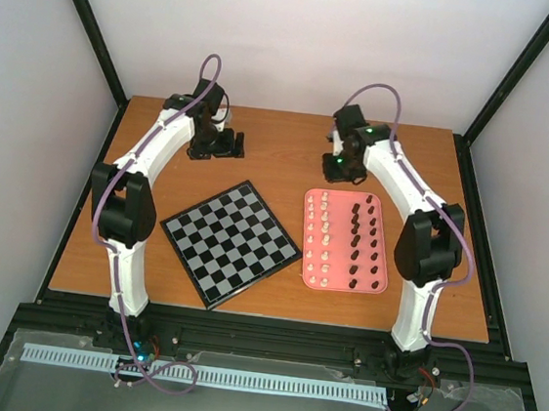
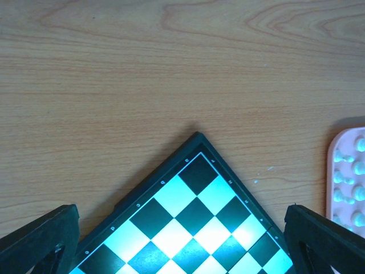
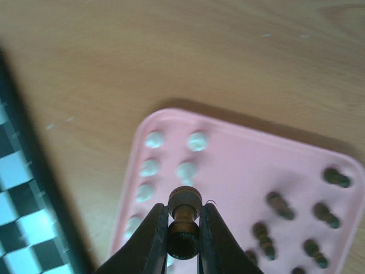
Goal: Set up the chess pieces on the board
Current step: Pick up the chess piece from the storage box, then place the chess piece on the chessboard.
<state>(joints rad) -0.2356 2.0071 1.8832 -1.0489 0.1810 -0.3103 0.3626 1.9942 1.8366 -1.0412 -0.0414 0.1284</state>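
Note:
In the right wrist view my right gripper [image 3: 183,228] is shut on a dark brown chess piece [image 3: 184,205], held lying between the fingers above the pink tray [image 3: 239,165]. Cream-white pieces [image 3: 171,154] and dark brown pieces [image 3: 285,211] stand in the tray below. The board [image 1: 229,242] lies turned like a diamond at centre-left, with no pieces on it. My left gripper [image 2: 182,251] hangs open above the board's far corner [image 2: 194,222], its fingers [image 2: 40,240] wide apart with nothing between them.
The pink tray [image 1: 382,276] lies right of the board, its white column [image 1: 322,235] nearest the board and its dark columns [image 1: 361,239] further right. Its edge [image 2: 342,154] shows at the right of the left wrist view. Black frame posts ring the wooden table [image 1: 282,138].

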